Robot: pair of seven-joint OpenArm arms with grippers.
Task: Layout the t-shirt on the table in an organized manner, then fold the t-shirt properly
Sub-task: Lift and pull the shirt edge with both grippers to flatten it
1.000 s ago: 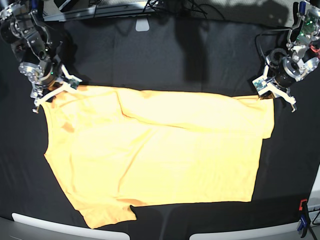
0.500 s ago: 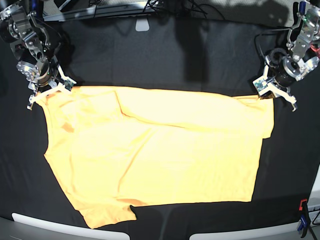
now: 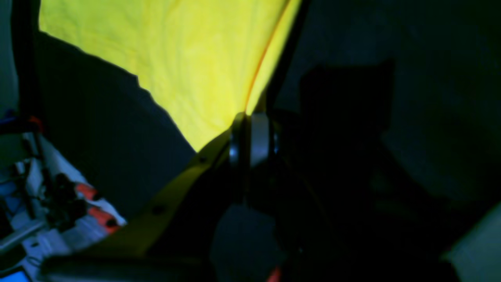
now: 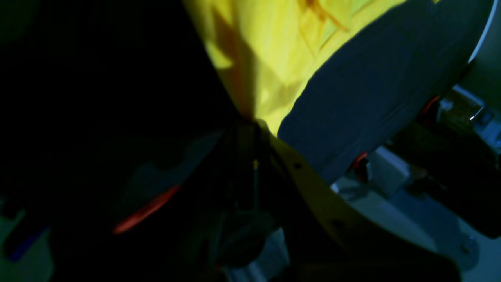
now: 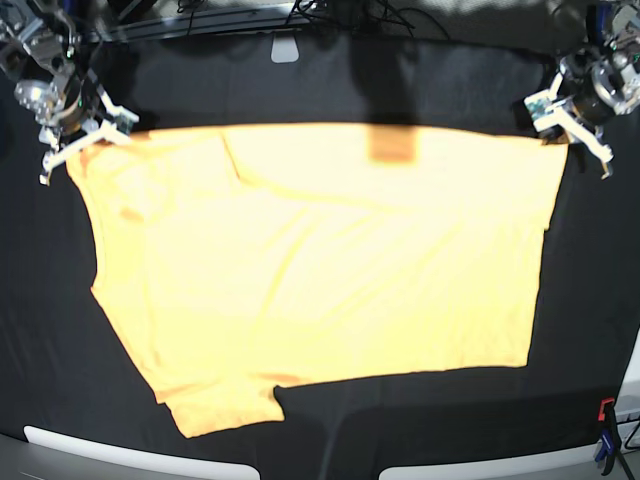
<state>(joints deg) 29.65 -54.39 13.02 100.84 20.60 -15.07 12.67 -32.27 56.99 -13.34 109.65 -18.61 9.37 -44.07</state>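
Along the near edge of the matte black cloth-covered counter (image 5: 330, 435), two pale rounded strips and, at the near right corner, a small red-and-black clamp (image 5: 606, 432). Spread over most of the counter, the plain pale yellow-orange short-sleeved cotton t-shirt (image 5: 320, 280): broad and mostly flat, lightly wrinkled, one sleeve jutting toward the near left corner, a diagonal crease running from upper left across the chest, far edge pulled into a nearly straight line. A darker rectangular patch (image 5: 390, 147) on that far edge, under a shadow.

At the far left in the base view, the right gripper (image 5: 88, 143), tilted down and outward, fingers pinched together on the shirt's far-left corner; in the right wrist view the fabric (image 4: 274, 55) bunches to a point between them. At the far right, the left gripper (image 5: 560, 130), angled likewise, fingers clamped on the far-right corner; in the left wrist view the cloth (image 3: 176, 58) narrows to a taut tip at the closed tips.
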